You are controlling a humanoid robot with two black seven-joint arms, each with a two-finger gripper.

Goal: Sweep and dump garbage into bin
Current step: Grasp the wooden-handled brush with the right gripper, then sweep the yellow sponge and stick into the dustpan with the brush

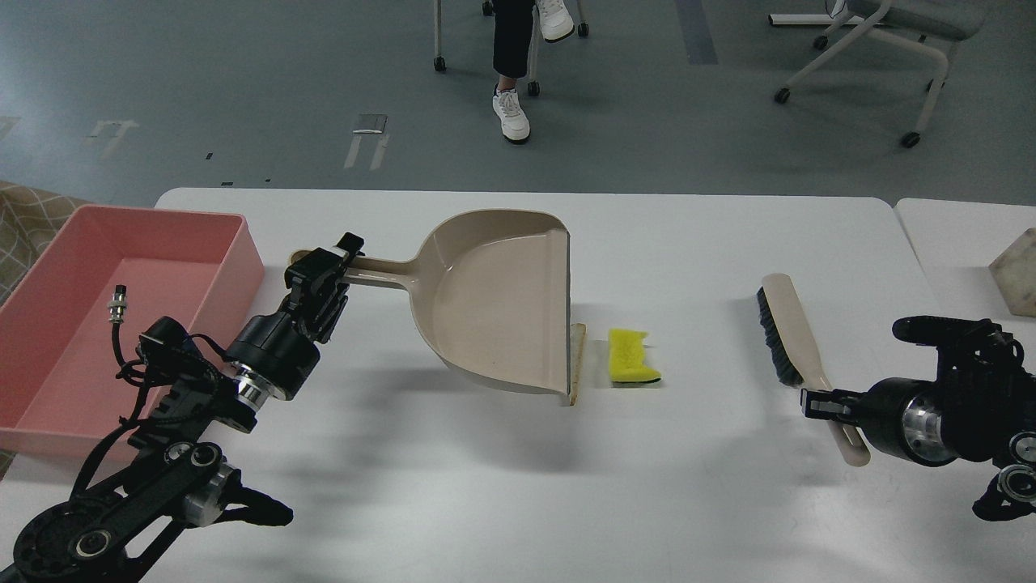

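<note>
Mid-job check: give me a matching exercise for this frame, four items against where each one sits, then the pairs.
Items:
1. dustpan
2. brush
3. yellow sponge piece
4. pink bin

Places:
A. far left of the table
B. on the table just right of the beige strip
C. handle gripped by the right tool
D. handle gripped by the left tool

Pairs: 1-D, 2-C, 3-B, 4-A

Strip (578, 363) mostly hidden under our dustpan (494, 308) lip. Bin (235, 267) cut by left edge. Seated person (512, 73) cropped at top.
</note>
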